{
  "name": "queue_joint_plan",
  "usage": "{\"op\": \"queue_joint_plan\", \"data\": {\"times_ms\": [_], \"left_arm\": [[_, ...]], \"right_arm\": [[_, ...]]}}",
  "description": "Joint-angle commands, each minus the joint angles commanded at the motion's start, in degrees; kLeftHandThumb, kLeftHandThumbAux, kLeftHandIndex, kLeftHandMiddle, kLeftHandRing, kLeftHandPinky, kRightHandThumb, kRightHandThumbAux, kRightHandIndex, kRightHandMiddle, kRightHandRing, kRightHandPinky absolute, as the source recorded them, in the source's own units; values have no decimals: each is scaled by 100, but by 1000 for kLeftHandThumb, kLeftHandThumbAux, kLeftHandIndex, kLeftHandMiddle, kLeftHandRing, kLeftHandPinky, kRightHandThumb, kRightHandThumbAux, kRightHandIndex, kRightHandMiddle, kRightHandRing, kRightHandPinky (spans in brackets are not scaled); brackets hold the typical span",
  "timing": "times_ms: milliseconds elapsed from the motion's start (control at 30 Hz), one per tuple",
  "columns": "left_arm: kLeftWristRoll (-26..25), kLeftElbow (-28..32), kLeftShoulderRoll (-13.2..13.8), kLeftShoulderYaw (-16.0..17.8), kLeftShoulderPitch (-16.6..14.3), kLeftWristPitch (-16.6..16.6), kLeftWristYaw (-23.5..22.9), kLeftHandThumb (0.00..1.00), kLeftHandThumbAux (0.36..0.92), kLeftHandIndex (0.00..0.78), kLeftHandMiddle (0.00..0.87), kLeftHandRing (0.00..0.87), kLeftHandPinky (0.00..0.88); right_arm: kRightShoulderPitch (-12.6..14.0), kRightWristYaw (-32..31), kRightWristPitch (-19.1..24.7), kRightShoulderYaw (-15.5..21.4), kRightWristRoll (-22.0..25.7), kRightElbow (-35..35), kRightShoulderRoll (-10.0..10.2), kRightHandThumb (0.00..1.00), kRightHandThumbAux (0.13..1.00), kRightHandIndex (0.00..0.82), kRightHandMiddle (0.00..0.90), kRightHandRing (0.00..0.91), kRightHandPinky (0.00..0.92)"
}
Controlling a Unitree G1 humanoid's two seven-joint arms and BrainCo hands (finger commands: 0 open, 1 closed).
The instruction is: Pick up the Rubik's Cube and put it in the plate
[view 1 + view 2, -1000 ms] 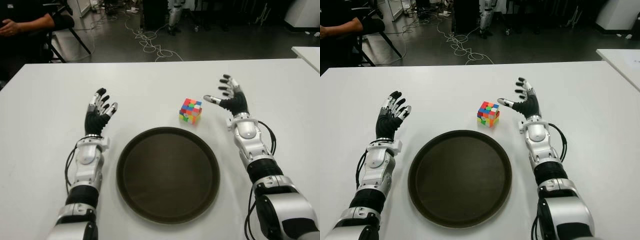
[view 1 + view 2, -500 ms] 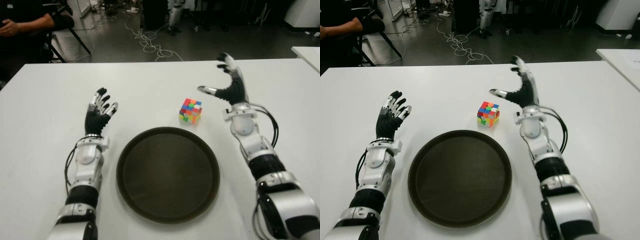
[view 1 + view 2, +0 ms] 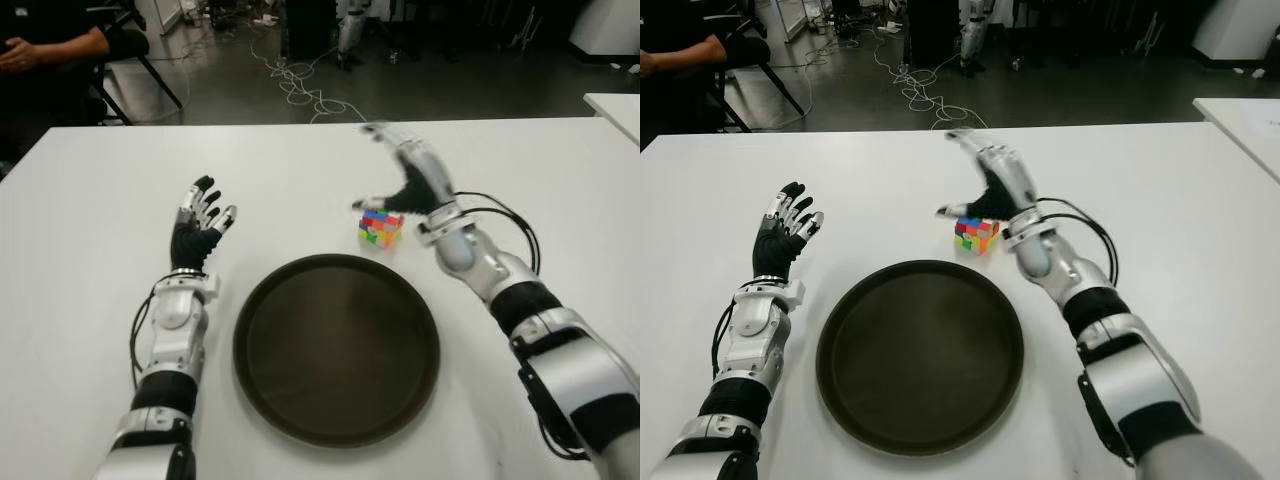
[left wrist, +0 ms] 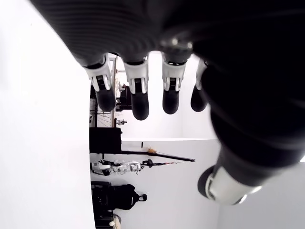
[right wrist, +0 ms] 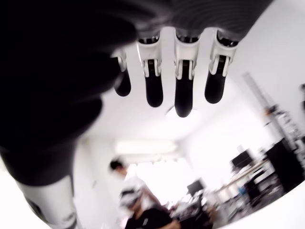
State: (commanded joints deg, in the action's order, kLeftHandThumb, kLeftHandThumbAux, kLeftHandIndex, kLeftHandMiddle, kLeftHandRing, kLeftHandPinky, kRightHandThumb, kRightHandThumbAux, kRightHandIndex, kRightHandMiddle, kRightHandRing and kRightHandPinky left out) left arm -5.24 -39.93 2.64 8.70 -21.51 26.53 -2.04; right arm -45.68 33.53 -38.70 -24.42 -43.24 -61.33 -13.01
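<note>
White table (image 3: 90, 220) in front, dark floor beyond with tangled cables (image 3: 300, 85), a seated person (image 3: 40, 45) at the far left corner, edge of a second white table (image 3: 615, 105) at far right.

Right hand (image 3: 405, 180) raised over the far side of the Rubik's Cube (image 3: 381, 227), blurred, palm facing down toward the cube, fingers (image 5: 185, 93) spread and extended, thumb reaching across above the cube's left top edge. Nothing held; in the right wrist view four straight fingers fanned out with only the room behind them. Contact with the cube not evident; hand just above and behind it.

Multicoloured cube on the table, just beyond the far rim of the plate (image 3: 260, 300), slightly right of the plate's centre line, apart from the rim by a narrow strip of bare table. Round, dark brown, empty-looking plate with a raised rim, lying flat between the two forearms.

Left hand (image 3: 200, 225) showing to the left of the plate, well apart from the cube, palm facing inward, fingers (image 4: 138, 95) loosely extended and holding nothing; same relaxed spread in the left wrist view.
</note>
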Motion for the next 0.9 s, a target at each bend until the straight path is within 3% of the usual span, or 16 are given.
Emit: {"op": "queue_joint_plan", "data": {"times_ms": [333, 900], "left_arm": [[51, 139, -17, -40, 62, -77, 60, 94, 748, 60, 103, 78, 60], [127, 285, -19, -110, 141, -101, 147, 76, 786, 52, 102, 79, 68]], "right_arm": [[-163, -97, 383, -441, -286, -310, -166, 0, 723, 160, 177, 190, 179], [-201, -774, 872, -731, -191, -336, -158, 0, 738, 161, 180, 188, 163]]}}
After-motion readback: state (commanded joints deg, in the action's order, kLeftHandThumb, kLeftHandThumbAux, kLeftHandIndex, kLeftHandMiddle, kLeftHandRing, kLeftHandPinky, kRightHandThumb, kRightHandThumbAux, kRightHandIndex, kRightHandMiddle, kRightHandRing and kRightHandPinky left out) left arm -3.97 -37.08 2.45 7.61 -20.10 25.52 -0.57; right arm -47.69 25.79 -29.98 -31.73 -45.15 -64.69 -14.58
